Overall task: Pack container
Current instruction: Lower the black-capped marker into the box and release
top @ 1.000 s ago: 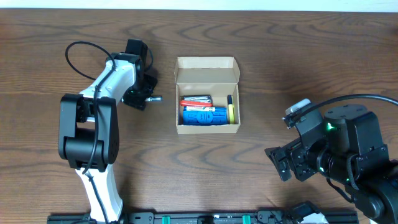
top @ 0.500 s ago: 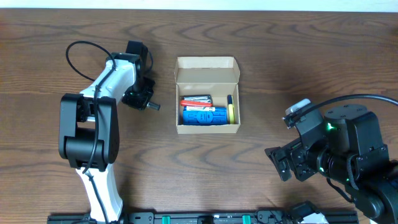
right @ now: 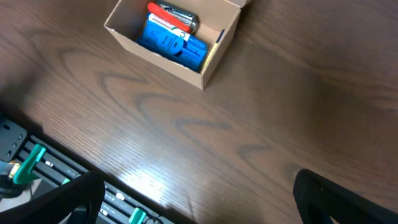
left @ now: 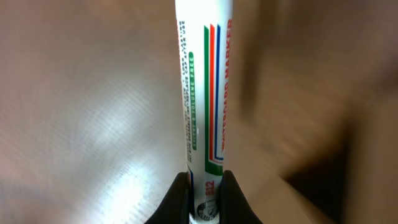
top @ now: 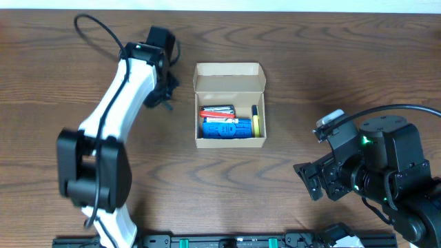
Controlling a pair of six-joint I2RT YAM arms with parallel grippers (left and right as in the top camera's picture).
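The container (top: 229, 142) is a tan cardboard box near the table's middle, its flap lid (top: 229, 71) standing open at the far side. Inside lie a blue object (top: 226, 128), a red item (top: 217, 111) and a yellow one (top: 255, 124). My left gripper (top: 162, 93) hovers just left of the box. In the left wrist view this gripper (left: 205, 184) is shut on a white whiteboard marker (left: 205, 87) that points toward the camera. My right gripper (right: 199, 199) stands wide open with nothing between its fingers, high at the near right, well away from the container (right: 158, 57).
A black cable (top: 93, 24) loops from the left arm over the table's far left. A rail with green clips (right: 37, 165) runs along the near table edge. Bare wood lies between the box and the right arm (top: 372, 172).
The left gripper closed on the marker, then rose and shifted toward the far side, nearer the box's left wall. The right arm has not moved.
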